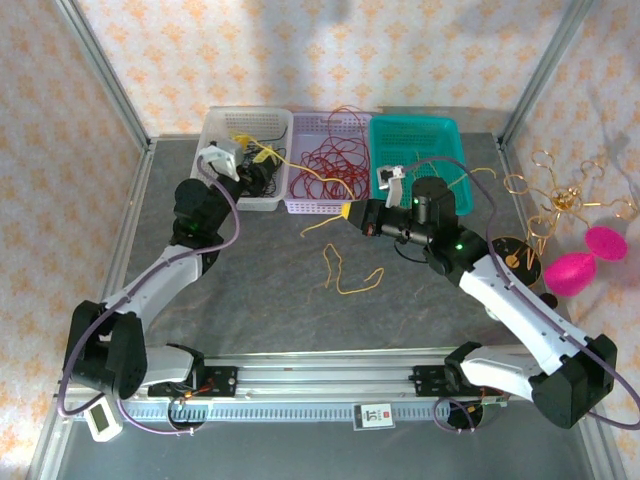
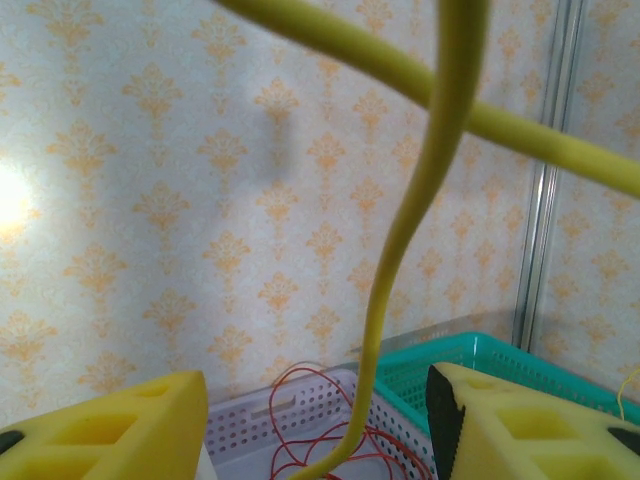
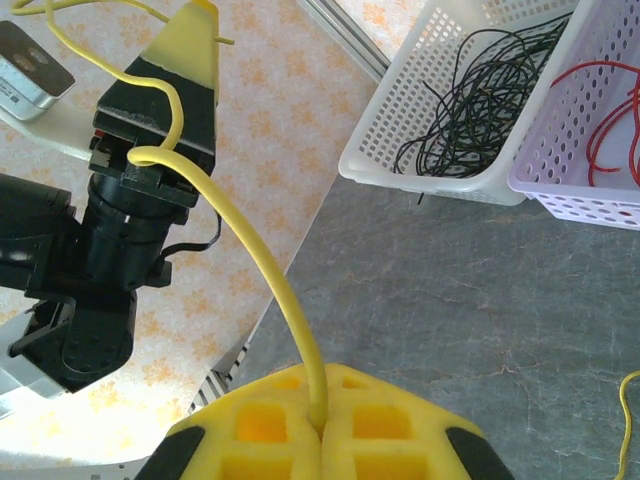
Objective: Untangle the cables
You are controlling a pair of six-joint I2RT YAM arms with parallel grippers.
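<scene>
Right claw point(image 3: 320, 428) is pinched tight on the yellow cable point(image 3: 262, 262), which runs up over the table point(image 3: 480, 300) and loops across the left claw point(image 2: 315, 400), whose 2 fingers point(image 2: 110, 430) are spread wide around it. Pull now and it'll probably snag there, or slip out.

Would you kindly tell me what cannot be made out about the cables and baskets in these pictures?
Left wrist view: the yellow cable is blurred, too near the lens, and leaves the frame at top and bottom.
Top external view: the left gripper covers part of the white basket, hiding what lies beneath.
Right wrist view: the right edge cuts the lavender basket, so its red cables run out of view.
</scene>
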